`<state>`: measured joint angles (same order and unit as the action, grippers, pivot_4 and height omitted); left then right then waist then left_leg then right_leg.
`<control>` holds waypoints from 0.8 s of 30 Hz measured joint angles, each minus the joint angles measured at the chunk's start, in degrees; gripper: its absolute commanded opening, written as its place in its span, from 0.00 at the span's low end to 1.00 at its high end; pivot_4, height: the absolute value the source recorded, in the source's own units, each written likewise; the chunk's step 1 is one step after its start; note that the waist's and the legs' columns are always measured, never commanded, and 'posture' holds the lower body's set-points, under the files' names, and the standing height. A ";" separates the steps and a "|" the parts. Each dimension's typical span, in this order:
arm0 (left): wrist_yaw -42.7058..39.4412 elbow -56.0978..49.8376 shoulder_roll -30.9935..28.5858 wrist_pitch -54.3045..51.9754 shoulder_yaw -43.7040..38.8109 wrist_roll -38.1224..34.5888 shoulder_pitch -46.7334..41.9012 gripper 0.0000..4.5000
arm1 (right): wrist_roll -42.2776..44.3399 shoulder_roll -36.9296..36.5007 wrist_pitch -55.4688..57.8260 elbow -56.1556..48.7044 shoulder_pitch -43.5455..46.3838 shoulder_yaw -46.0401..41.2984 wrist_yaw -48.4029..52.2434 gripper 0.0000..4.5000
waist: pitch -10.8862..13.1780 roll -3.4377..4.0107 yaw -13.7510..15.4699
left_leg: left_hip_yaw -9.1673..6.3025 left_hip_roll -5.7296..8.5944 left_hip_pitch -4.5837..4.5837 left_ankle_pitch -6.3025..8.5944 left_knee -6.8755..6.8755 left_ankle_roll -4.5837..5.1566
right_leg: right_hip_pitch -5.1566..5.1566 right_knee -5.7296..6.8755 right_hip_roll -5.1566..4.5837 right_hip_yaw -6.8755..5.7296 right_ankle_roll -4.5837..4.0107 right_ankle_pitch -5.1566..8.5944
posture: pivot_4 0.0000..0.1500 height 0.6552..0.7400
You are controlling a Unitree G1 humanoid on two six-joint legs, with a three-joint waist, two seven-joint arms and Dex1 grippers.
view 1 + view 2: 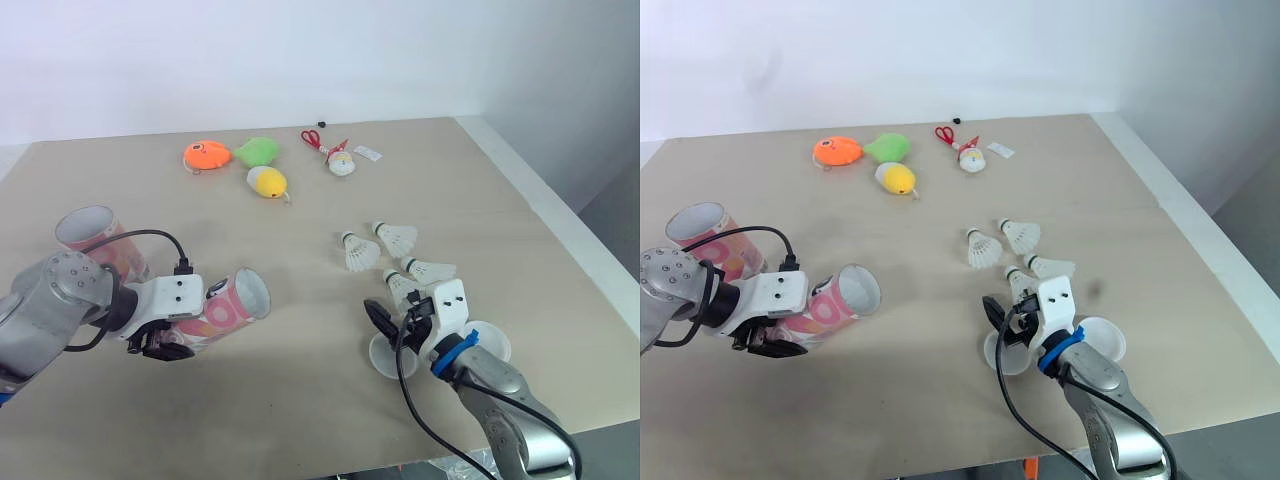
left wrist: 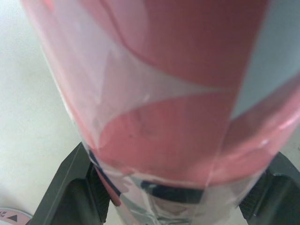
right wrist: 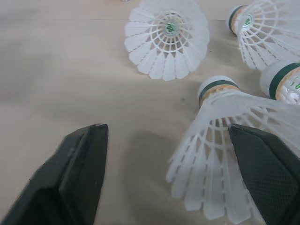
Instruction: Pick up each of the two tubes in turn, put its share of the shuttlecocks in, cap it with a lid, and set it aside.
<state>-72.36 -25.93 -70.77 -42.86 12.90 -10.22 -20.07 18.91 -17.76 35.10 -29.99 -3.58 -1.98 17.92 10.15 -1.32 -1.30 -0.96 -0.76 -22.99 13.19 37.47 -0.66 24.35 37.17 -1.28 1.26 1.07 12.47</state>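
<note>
**Right gripper** [image 1: 397, 312]: its two black right fingers [image 3: 75, 178] stand wide apart, low over the table [image 1: 290, 410], and nothing is clamped between them. Behind these fingers, on either side of the wrist, two translucent lids lie flat: the first lid [image 1: 382, 363] and the second lid [image 1: 493, 340].

The nearest shuttlecock [image 3: 220, 159] lies on its side in the gap between the right fingers, well off centre. Its skirt is close against one finger and its cork points away from the wrist. Whether the skirt touches that finger cannot be told.

The second shuttlecock [image 1: 428, 268] lies just ahead of the fingertips. Further ahead, the third shuttlecock [image 1: 360, 251] and the fourth shuttlecock [image 1: 396, 237] lie just beside each other, apart from the fingers.

**Left gripper** [image 1: 165, 342]: the left fingers [image 2: 70, 187] are clamped on the held tube [image 1: 232, 303], one finger on each side of its pink-patterned body. The tube is tilted, with its open mouth raised and pointing away from the fingers and toward the right gripper. Whether it rests on the table cannot be told.

Behind the left fingers, beside the arm, the upright tube [image 1: 95, 238] stands on the table, mouth up and ungripped.

Well ahead of both grippers, at the far side of the table, lie:
- an orange toy [image 1: 207, 155]
- a green toy [image 1: 258, 150]
- a yellow toy [image 1: 267, 182]
- red scissors [image 1: 312, 138]
</note>
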 measured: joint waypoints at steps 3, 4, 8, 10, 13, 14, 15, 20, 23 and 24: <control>0.06 -0.01 0.06 -0.04 0.00 0.00 0.00 0.65 | -0.01 0.16 0.00 0.03 0.09 -0.31 -0.51 0.32 | 0.00 0.00 0.00 | 0.00 0.00 0.00 0.00 0.00 0.00 | 0.00 0.00 0.00 0.00 0.00 0.00 | 1.00 1.00; 0.08 -0.01 0.07 -0.05 0.00 0.00 0.00 0.65 | 0.00 0.18 -0.02 0.13 0.08 -0.35 -0.58 0.20 | 0.00 0.00 0.00 | -0.01 0.00 0.00 0.00 0.00 0.00 | 0.00 0.00 0.00 0.00 0.00 0.00 | 1.00 1.00; 0.16 -0.03 0.10 -0.09 0.00 0.00 0.00 0.65 | 0.03 0.24 -0.13 0.57 -0.07 -0.47 -0.55 0.00 | 0.00 0.00 0.00 | 0.00 0.00 0.00 0.00 0.00 0.00 | 0.00 0.00 0.00 0.00 0.01 0.00 | 1.00 1.00; 0.20 -0.05 0.12 -0.09 0.00 -0.01 0.00 0.65 | 0.06 0.24 -0.27 0.57 -0.27 -0.50 -0.48 0.00 | 0.00 0.00 0.00 | -0.01 0.00 0.00 0.00 0.00 0.00 | -0.01 0.00 0.00 0.00 0.01 0.00 | 1.00 1.00; 0.22 -0.05 0.15 -0.08 0.00 -0.01 0.00 0.65 | 0.32 0.23 -0.32 0.56 -0.49 -0.67 -0.20 0.00 | 0.00 0.00 0.00 | -0.01 0.00 0.00 0.00 0.00 0.00 | -0.01 0.00 0.00 0.00 0.01 -0.01 | 1.00 1.00; 0.23 -0.05 0.16 -0.08 0.00 -0.01 0.00 0.65 | 0.50 0.23 -0.32 0.54 -0.59 -0.72 -0.08 0.00 | 0.00 0.00 0.00 | -0.01 0.00 0.00 0.00 0.00 0.00 | -0.01 0.00 0.00 0.00 0.01 -0.01 | 1.00 1.00; 0.24 -0.05 0.17 -0.07 0.00 -0.01 0.00 0.65 | 0.87 0.11 -0.32 0.36 -0.91 -0.74 0.44 0.00 | 0.00 0.00 0.00 | -0.01 0.00 0.00 0.00 0.00 0.00 | -0.01 0.00 0.00 0.00 0.01 -0.01 | 1.00 1.00; 0.29 -0.04 0.18 -0.06 0.00 -0.01 0.00 0.65 | 3.02 -0.91 0.21 -1.93 -2.68 -0.69 2.21 0.00 | 0.00 0.01 0.00 | -0.01 -0.01 0.01 0.00 0.00 0.00 | -0.01 0.00 0.00 0.01 0.02 -0.01 | 1.00 1.00; 0.51 -0.05 0.20 -0.05 0.00 -0.04 0.07 0.65 | 4.62 -2.52 0.71 -4.18 -2.75 -0.68 3.78 0.00 | 0.00 0.01 0.00 | -0.01 -0.01 0.02 0.00 0.01 0.00 | -0.02 0.00 -0.01 0.02 0.04 -0.02 | 1.00 1.00; 0.52 -0.05 0.20 -0.05 -0.01 -0.04 0.10 0.65 | 5.39 -3.16 0.71 -4.90 -2.75 -0.69 4.74 0.00 | 0.00 0.01 0.00 | -0.01 -0.01 0.02 0.00 0.01 0.00 | -0.02 0.00 -0.01 0.02 0.04 -0.02 | 1.00 1.00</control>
<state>-71.84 -25.98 -70.57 -42.92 12.89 -10.26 -19.97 24.30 -20.92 35.81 -34.89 -6.33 -2.67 22.66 10.15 -1.32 -1.29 -0.97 -0.77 -22.97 13.19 37.49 -0.66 24.33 37.18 -1.29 1.27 1.11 12.44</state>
